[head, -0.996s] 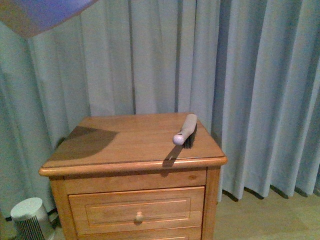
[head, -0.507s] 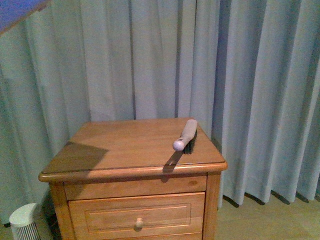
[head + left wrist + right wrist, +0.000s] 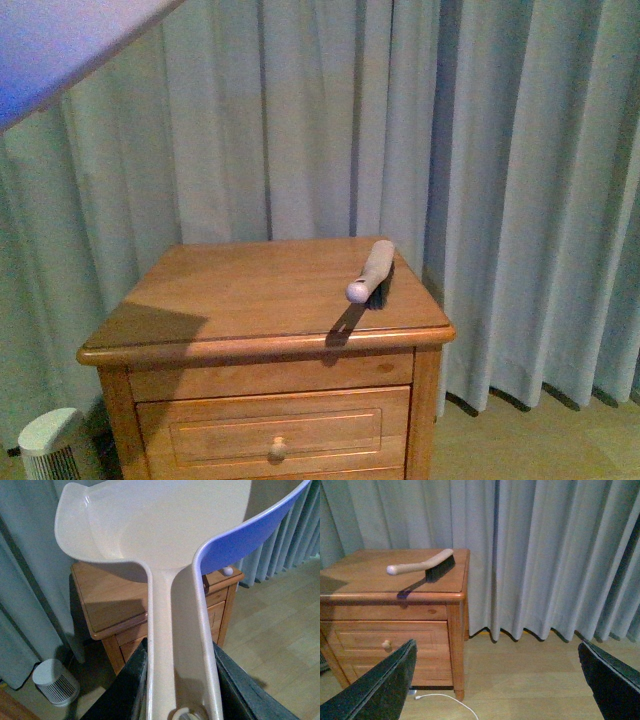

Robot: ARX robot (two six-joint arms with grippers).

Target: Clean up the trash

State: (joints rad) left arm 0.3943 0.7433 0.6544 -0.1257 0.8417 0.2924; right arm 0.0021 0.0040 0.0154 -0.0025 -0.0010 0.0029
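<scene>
My left gripper (image 3: 177,680) is shut on the handle of a beige dustpan (image 3: 160,530) with a blue underside. It holds the pan up in the air, and the pan's edge shows at the upper left of the front view (image 3: 60,45). The pan's scoop looks empty. No trash shows in any view. A hand brush (image 3: 370,270) with a pale handle and dark bristles lies on the right side of the wooden nightstand (image 3: 230,290); it also shows in the right wrist view (image 3: 422,566). My right gripper (image 3: 495,680) is open and empty, held up in front of the nightstand over the floor.
Grey curtains (image 3: 500,180) hang behind and to the right of the nightstand. A small white fan or heater (image 3: 50,445) stands on the floor at its left. A white cable (image 3: 445,700) lies on the wood floor by the nightstand's leg.
The dustpan's edge first drew back toward the front view's upper left corner, then came further into view again. The camera tilted a little, so the nightstand sits lower in view.
</scene>
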